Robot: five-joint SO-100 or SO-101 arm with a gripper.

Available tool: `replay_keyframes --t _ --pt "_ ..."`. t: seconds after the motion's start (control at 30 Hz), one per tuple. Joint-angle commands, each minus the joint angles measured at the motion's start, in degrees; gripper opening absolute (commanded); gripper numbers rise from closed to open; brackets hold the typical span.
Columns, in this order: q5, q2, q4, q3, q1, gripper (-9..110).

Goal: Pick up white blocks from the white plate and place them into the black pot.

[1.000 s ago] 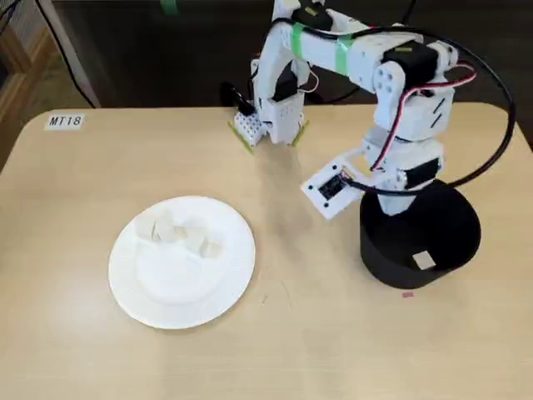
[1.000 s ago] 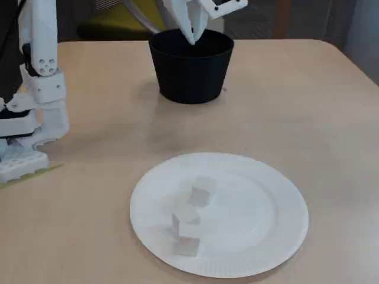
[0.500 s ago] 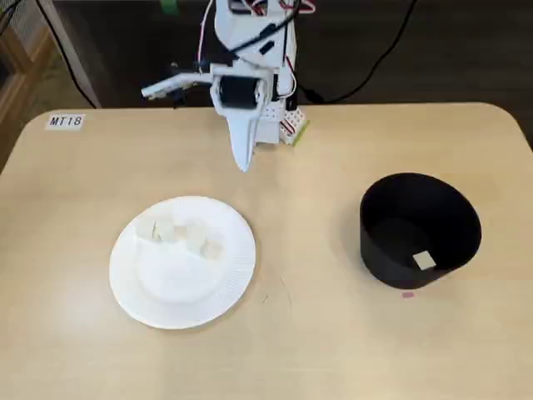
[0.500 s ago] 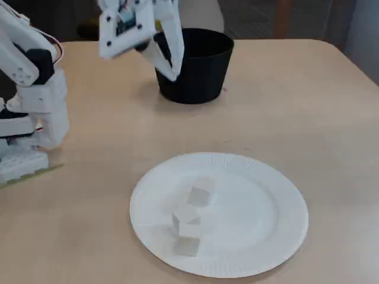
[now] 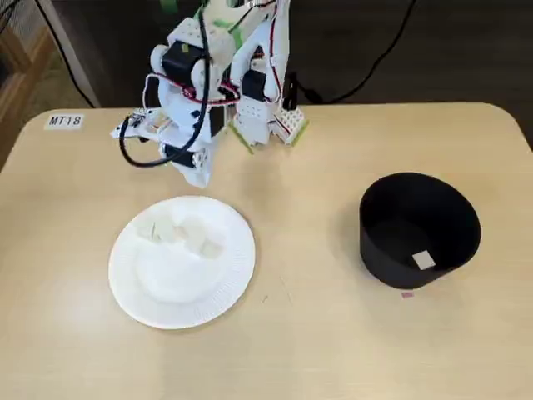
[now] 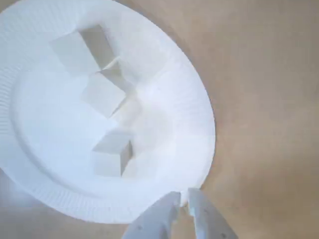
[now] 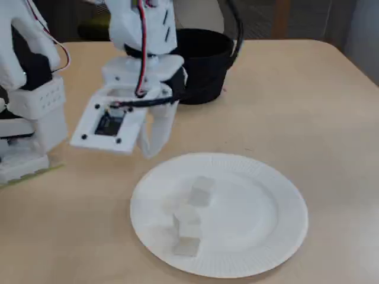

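Hand (image 6: 184,198) clenched, empty, at the white plate (image 5: 233,279) rim. 3 white blocks (image 6: 103,94) clustered; risk of nudging neighbours or the plate.

My table (image 5: 333,350) is a pale beige laminate top with rounded corners, evenly lit with soft shadows. Near its far left corner in a fixed view I see a small white label reading MT18 (image 5: 65,121). Beyond the far edge the floor is dark, with black cables (image 5: 379,62) trailing across it. In a fixed view, something yellow-green (image 7: 95,26) sits behind the table, its form unclear.
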Motion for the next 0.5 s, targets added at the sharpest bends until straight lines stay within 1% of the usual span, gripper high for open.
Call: replay_keyframes --t 0.0,0.07,0.17,0.47 --pt "-1.93 -2.37 -0.53 -3.87 -0.88 20" --pt "-2.29 -3.78 -0.79 -4.75 -1.58 28" --pt "-1.49 -5.54 -1.85 -5.45 -2.02 33" --pt "2.72 -13.71 -1.23 -11.34 -3.43 39"
